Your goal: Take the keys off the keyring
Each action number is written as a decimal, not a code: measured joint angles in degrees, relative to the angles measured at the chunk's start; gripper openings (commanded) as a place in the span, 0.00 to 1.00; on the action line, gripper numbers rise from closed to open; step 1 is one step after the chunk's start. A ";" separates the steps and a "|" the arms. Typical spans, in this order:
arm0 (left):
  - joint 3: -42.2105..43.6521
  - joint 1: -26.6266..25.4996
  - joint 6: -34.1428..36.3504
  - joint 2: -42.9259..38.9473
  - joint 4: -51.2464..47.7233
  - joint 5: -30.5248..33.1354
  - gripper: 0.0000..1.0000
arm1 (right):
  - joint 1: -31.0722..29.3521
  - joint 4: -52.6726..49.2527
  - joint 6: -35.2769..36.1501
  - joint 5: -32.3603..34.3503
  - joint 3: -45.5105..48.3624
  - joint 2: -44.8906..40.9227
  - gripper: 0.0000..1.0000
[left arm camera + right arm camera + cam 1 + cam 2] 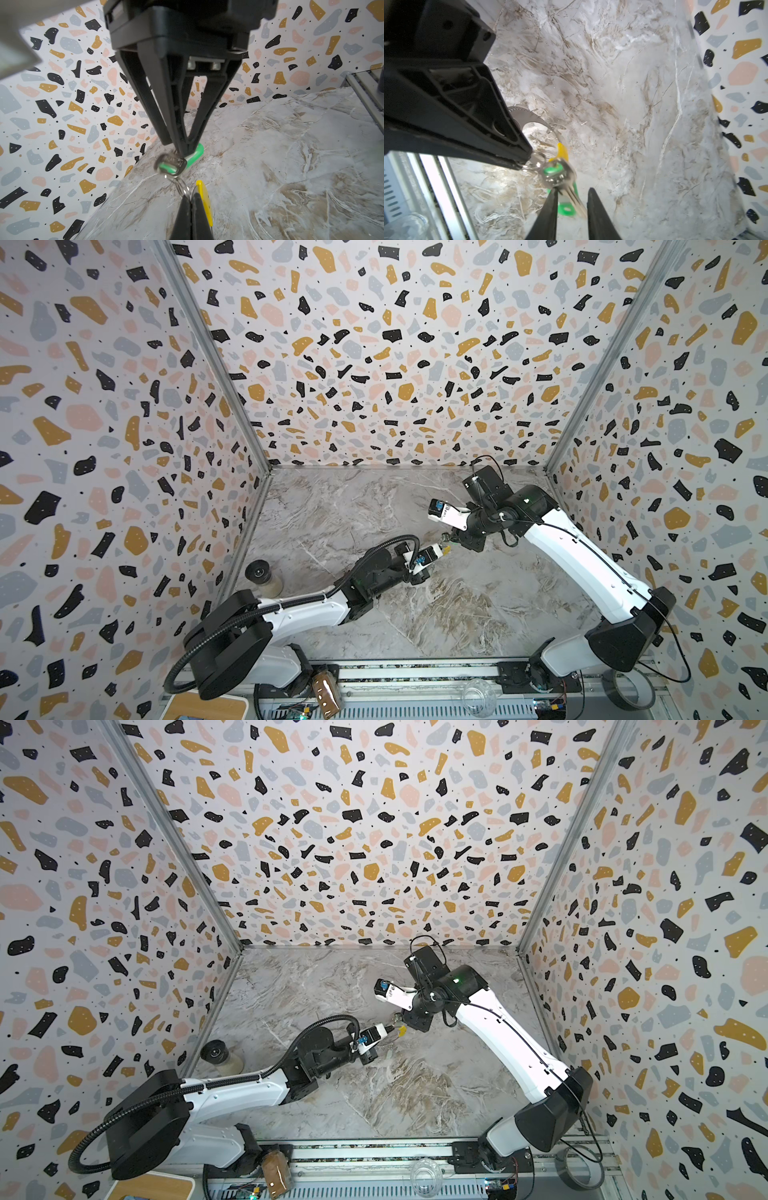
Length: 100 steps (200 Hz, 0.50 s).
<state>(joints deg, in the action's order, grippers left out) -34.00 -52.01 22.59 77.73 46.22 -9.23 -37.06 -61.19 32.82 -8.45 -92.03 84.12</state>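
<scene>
Bright, even light; top views bow at the edges; wrist views blur the nearby keys (558,174).

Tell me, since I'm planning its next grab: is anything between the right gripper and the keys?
Nothing visible. The keys sit between the parted fingers of the right gripper; the left gripper pinches the keyring just beside them.

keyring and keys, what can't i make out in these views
- keyring: right wrist view, most of the hoop hidden behind the left gripper.
- keys: blurred there and partly behind a finger of the right gripper; their link to the hoop unclear.
- In both top views: keys too small, lost between the two grippers.
</scene>
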 measured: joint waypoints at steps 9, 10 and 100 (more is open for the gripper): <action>-0.04 0.33 -0.24 0.00 -0.20 -0.96 0.00 | 0.13 1.09 0.46 0.17 0.81 -0.63 0.34; -0.04 0.35 -0.26 0.00 -0.24 -1.01 0.00 | 0.17 1.29 0.57 0.17 0.96 -0.74 0.34; -2.43 3.72 -0.87 0.00 -4.50 -10.29 0.00 | 0.48 18.03 11.10 -2.67 20.87 -18.53 0.29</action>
<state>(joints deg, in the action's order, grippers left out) -36.42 -48.29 21.71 77.73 41.71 -19.53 -36.58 -43.16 43.92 -11.11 -71.16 65.58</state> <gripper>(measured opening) 0.048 0.298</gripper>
